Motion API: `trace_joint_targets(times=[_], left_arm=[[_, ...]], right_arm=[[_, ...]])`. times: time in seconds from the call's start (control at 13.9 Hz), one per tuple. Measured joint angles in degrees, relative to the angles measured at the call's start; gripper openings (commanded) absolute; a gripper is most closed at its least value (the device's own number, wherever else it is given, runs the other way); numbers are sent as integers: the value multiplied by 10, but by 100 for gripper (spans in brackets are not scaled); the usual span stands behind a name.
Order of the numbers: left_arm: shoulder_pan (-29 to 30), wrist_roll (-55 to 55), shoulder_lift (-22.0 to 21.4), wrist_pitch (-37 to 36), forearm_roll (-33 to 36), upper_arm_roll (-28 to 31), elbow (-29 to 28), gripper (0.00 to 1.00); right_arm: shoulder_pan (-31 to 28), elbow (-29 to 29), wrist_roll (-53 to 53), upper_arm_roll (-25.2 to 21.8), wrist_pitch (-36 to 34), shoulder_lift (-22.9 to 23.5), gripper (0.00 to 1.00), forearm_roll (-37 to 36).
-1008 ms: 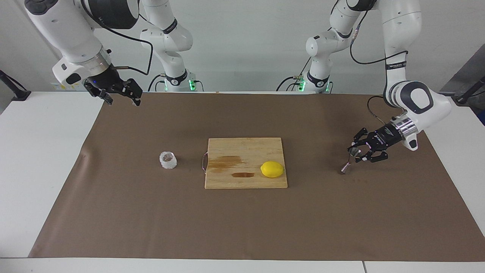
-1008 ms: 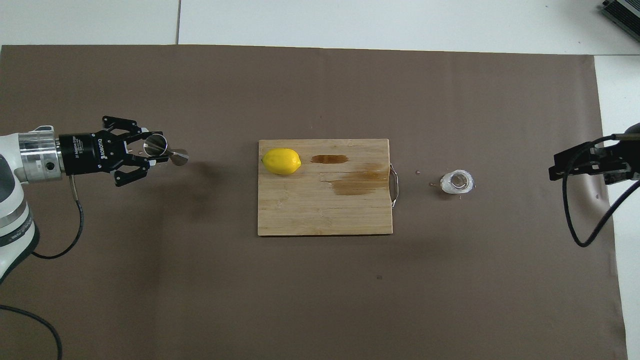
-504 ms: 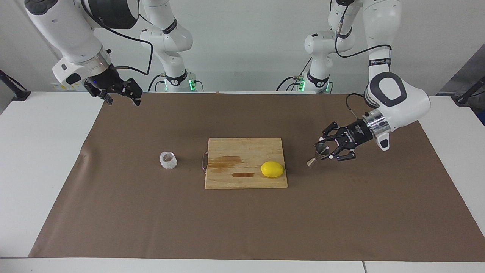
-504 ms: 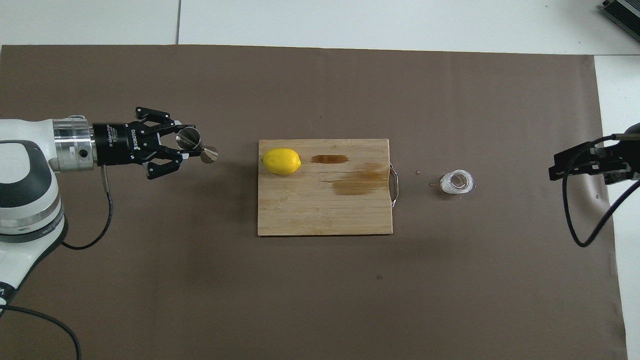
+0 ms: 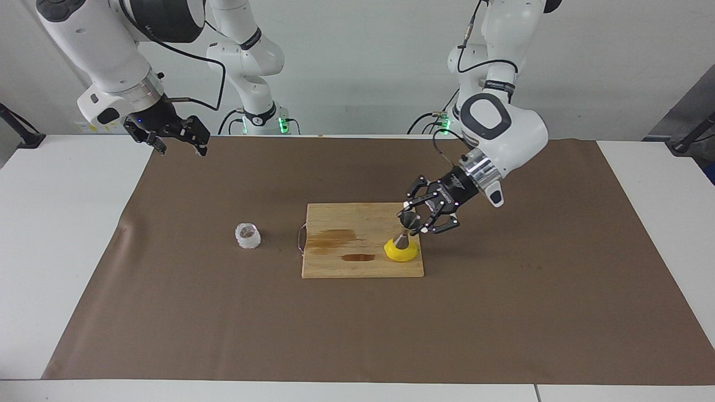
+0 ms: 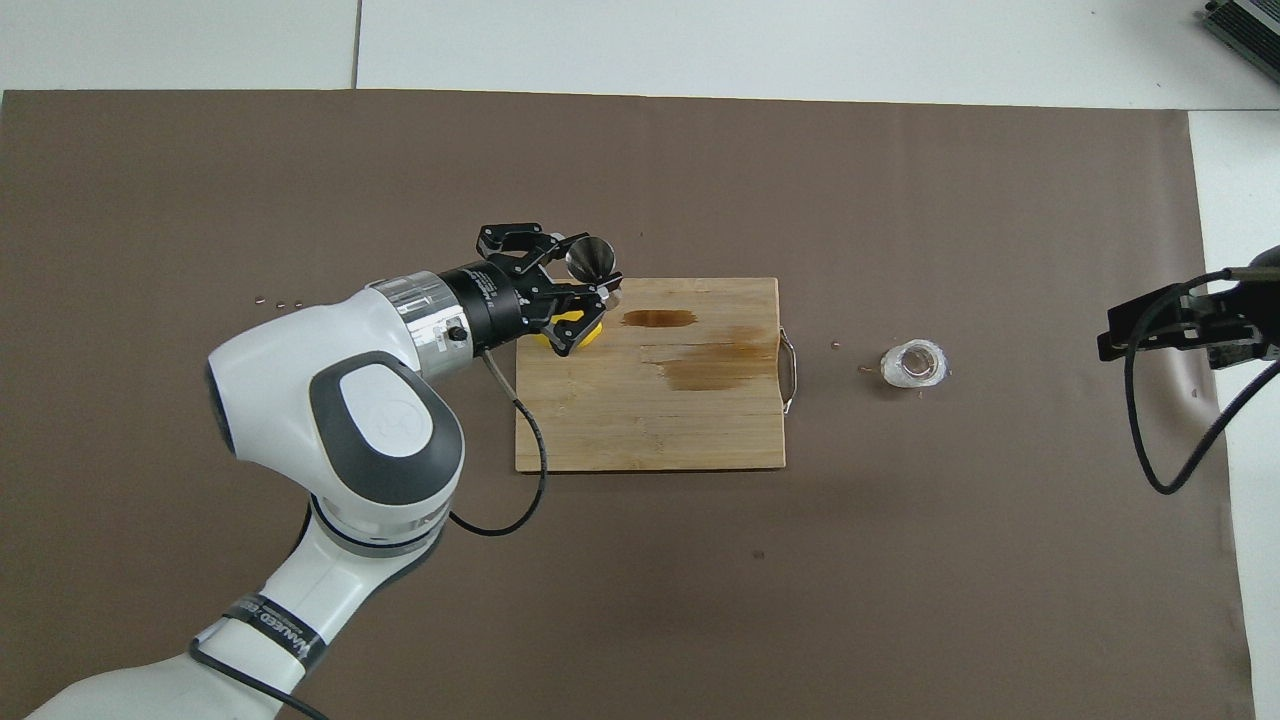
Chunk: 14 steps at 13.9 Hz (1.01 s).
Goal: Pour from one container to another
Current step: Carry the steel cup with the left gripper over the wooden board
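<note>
Reaching high over lemon (image 5: 401,252), left arm's fingers (image 5: 414,225) clamping jigger (image 5: 406,229)

Two glossy white arms are showing dark grey joint caps and silver wrist rings. Black cables are trailing along them. Each black end effector (image 5: 411,222) (image 5: 177,140) is wearing splayed linkage fingers; green lights are glowing at both bases.

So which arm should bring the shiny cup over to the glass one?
Probably the left: its pincer already grips the steel jigger above the lemon. The right pincer waits, open, off to the side.
</note>
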Motion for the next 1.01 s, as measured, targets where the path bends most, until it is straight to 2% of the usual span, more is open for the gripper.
trace_joint_targets(times=[0.22, 0.5, 0.72, 1.01], left_arm=[[-26, -2, 21, 82, -30, -43, 5, 0], [-26, -7, 78, 175, -30, -120, 55, 0], [-28, -7, 124, 205, -30, -146, 89, 0], [-33, -6, 138, 213, -26, -150, 94, 0]], right_arm=[[0, 0, 0, 0, 0, 0, 100, 0], [0, 0, 0, 0, 0, 0, 100, 0], [0, 0, 0, 0, 0, 0, 100, 0], [0, 0, 0, 0, 0, 0, 100, 0]])
